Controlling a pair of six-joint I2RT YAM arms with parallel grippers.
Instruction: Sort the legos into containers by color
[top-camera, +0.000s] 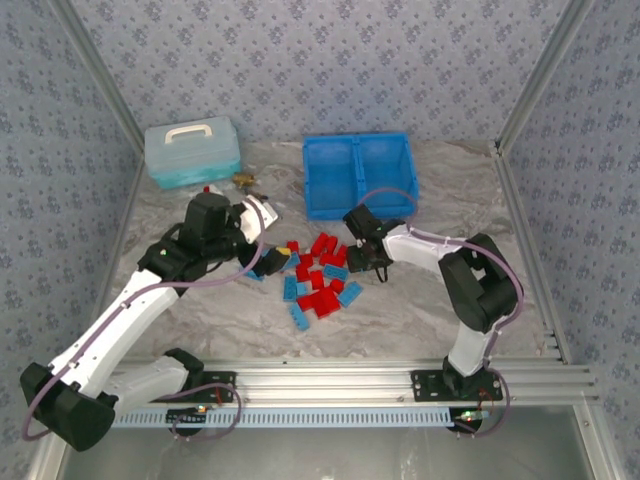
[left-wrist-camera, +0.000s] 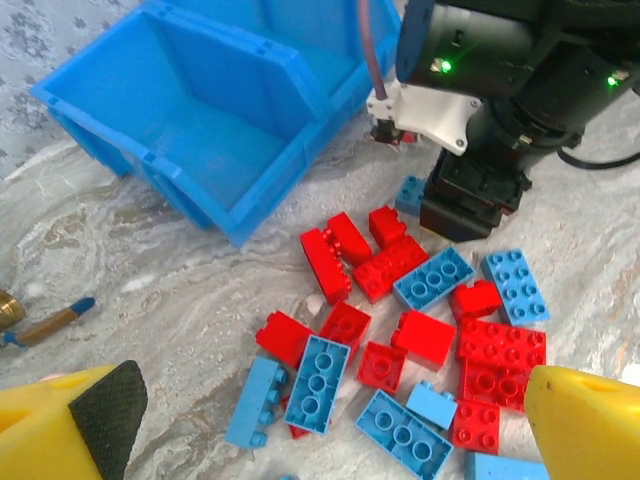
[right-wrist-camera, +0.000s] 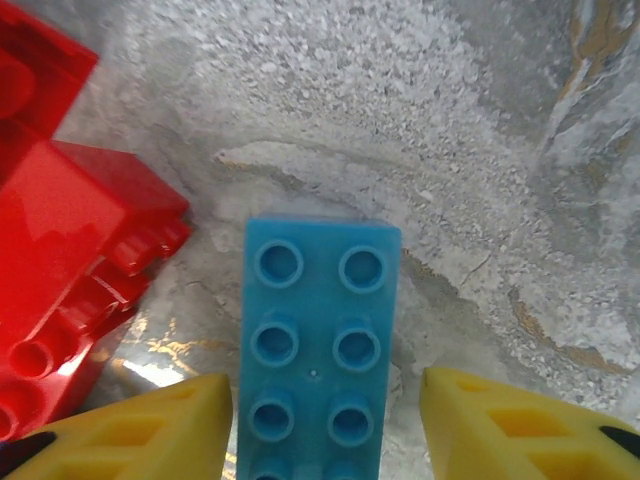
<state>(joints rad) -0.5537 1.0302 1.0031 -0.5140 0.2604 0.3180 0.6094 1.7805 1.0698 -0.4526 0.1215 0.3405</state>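
Your right end effector (right-wrist-camera: 325, 405) straddles a light blue lego (right-wrist-camera: 318, 300) on the desk (right-wrist-camera: 470, 140); whether it grips cannot be told. Your left end effector (left-wrist-camera: 330, 425) hangs wide open, empty, over the legos (left-wrist-camera: 425, 335).

Top view: set high over the near edge of the table (top-camera: 410, 320), facing down and forward across it. Left wrist: oblique and well above the legos (left-wrist-camera: 400, 330), facing the bin (left-wrist-camera: 200, 130). The top view also covers both. Right wrist: very close, looking steeply down on one blue lego (right-wrist-camera: 318, 330).
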